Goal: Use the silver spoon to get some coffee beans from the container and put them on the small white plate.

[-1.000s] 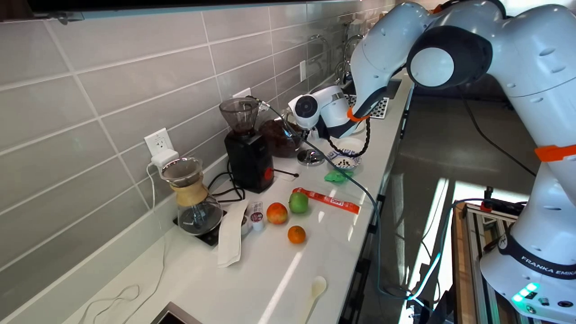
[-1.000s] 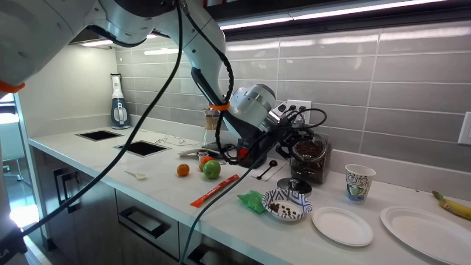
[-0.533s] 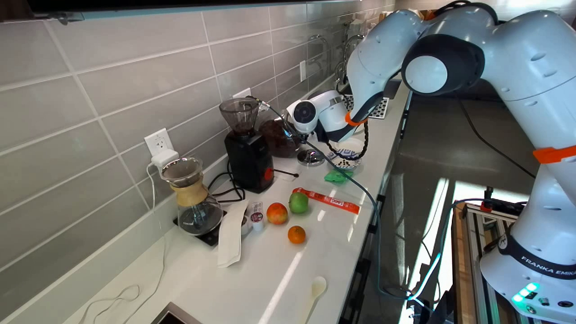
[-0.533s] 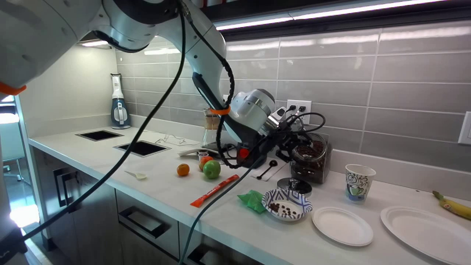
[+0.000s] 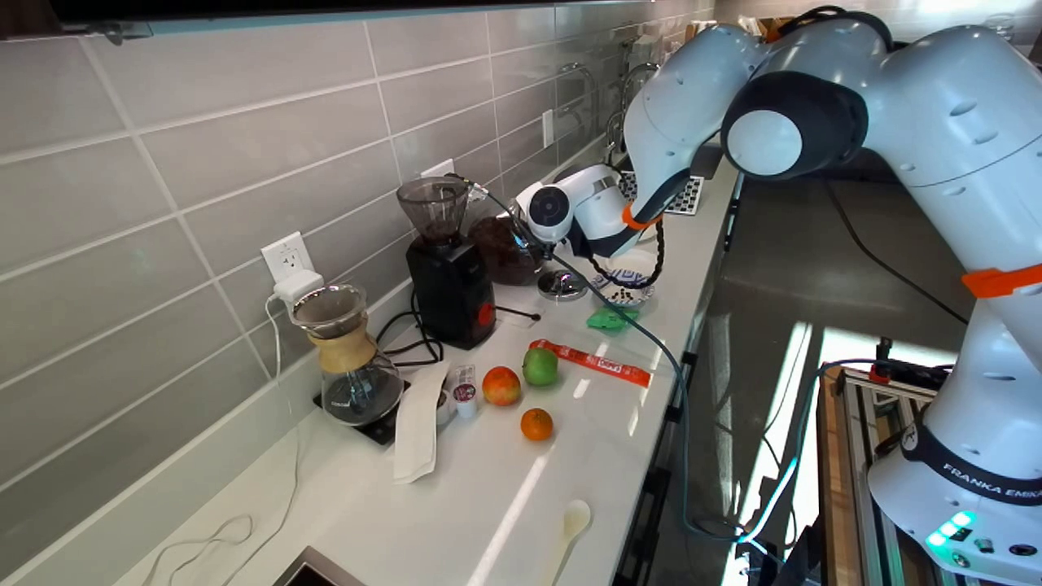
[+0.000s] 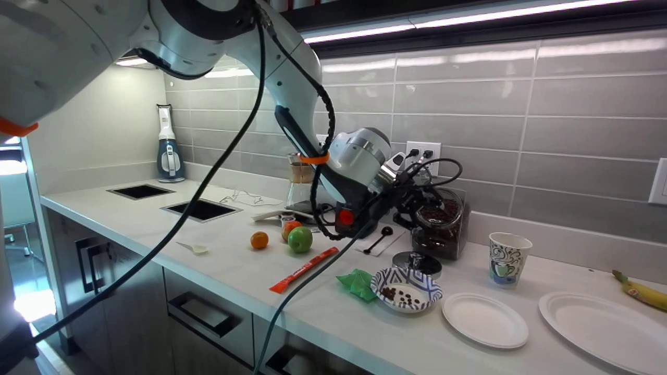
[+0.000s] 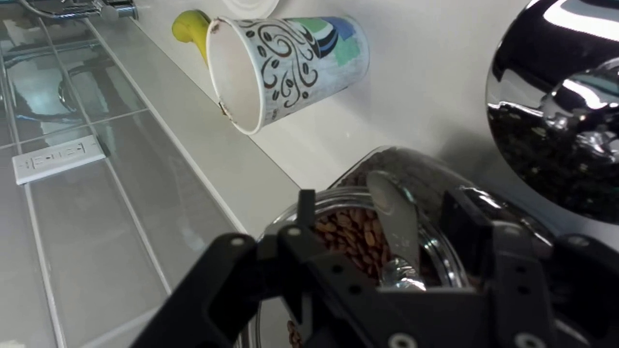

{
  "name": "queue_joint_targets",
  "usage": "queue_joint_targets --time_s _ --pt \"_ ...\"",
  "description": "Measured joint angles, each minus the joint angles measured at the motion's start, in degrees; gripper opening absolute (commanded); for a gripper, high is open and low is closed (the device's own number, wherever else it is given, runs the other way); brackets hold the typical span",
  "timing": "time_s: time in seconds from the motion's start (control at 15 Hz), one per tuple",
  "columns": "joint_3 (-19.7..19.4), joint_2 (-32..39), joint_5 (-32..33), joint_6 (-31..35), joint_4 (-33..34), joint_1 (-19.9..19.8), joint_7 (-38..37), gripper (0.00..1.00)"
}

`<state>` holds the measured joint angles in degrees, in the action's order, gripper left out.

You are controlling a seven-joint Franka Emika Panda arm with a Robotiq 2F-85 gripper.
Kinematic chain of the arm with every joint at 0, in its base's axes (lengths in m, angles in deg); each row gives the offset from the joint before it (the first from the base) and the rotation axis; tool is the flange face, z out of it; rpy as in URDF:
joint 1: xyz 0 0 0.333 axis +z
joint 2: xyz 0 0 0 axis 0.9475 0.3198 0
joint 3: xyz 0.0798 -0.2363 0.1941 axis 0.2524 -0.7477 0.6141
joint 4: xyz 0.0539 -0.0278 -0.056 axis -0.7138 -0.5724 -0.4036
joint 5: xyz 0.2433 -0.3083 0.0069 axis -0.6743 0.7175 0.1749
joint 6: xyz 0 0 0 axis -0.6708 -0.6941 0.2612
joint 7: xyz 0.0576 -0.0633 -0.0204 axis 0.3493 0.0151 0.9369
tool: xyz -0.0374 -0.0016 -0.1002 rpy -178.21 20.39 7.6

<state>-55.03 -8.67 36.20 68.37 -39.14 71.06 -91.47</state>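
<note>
The black two-fingered tool (image 7: 383,217) hangs over the slanted mouth of the clear glass jar (image 7: 425,176), its fingers spread wide; between them, with a gap showing on either side, is the silver metal spoon (image 7: 401,234), so nothing looks gripped. The spoon sits in the jar, its lower end at the brown coffee beans (image 7: 346,234) and its flat handle reaching out past the rim, though whether it leans there I can't tell. I'd expect it to be light, stiff and slick, likely to twist if pinched off-centre; the flat of the handle, towards its free end, seems the place to take hold, gently, since the glass around it could chip. Marks show on that handle, too small to read. Farther out on the white counter (image 6: 224,250) stands a white paper cup (image 7: 300,63) printed with dark scrolls, and in an exterior view the small round plain white plate (image 6: 484,320) lies between the blue-patterned white bowl (image 6: 430,286) and the larger white plate (image 6: 607,328). The red stick-shaped packet (image 6: 305,271) carries pale lettering I can't make out; on the robot's pale base (image 5: 969,505) I read FRANKA EMIKA.
</note>
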Motion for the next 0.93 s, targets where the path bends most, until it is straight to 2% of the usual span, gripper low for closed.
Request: queue_joint_targets --time_s 0.4,0.8,0.93 --pt "-0.7 0.7 1.7 -0.1 0.2 0.5 -0.2 0.60" --pt "-1.8 1.0 2.5 -1.5 0.2 1.6 -0.3 0.65" --pt "-0.4 1.0 4.5 -4.2 0.5 1.0 -0.6 0.65"
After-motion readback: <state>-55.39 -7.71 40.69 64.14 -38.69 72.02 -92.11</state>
